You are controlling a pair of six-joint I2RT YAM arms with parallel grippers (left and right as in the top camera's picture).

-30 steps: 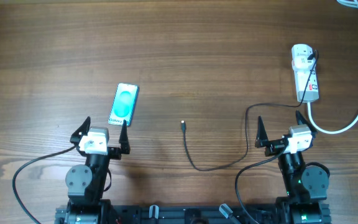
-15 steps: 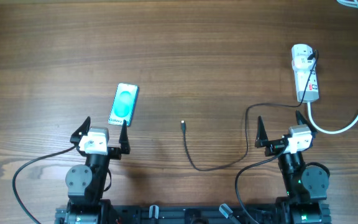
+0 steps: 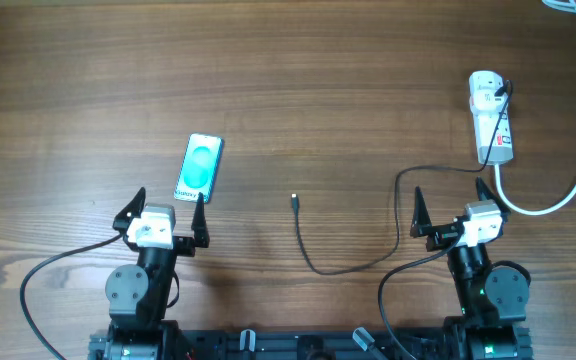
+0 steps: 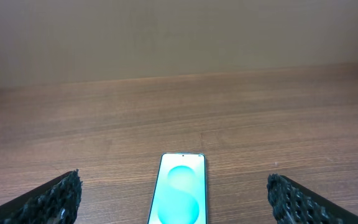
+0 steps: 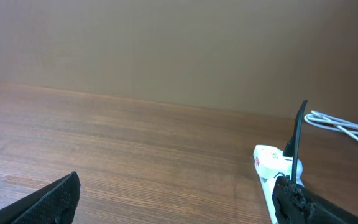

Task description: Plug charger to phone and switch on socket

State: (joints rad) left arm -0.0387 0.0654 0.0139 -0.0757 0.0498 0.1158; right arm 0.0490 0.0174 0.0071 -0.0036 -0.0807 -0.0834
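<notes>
The phone [image 3: 199,167], cyan screen up, lies left of centre; in the left wrist view it [image 4: 180,198] lies between and just beyond my fingertips. My left gripper [image 3: 165,213] is open and empty just short of it. The charger cable [image 3: 353,262] curls across the table; its connector tip [image 3: 295,201] lies free at mid-table and the other end is plugged into the socket [image 3: 490,118] at the far right. The socket also shows in the right wrist view [image 5: 272,165]. My right gripper [image 3: 450,208] is open and empty in front of the socket.
A thick white cord [image 3: 568,190] loops from the socket along the right edge to the far corner and shows in the right wrist view [image 5: 344,124]. Both arm bases [image 3: 138,295] [image 3: 488,290] stand at the near edge with their own black cables.
</notes>
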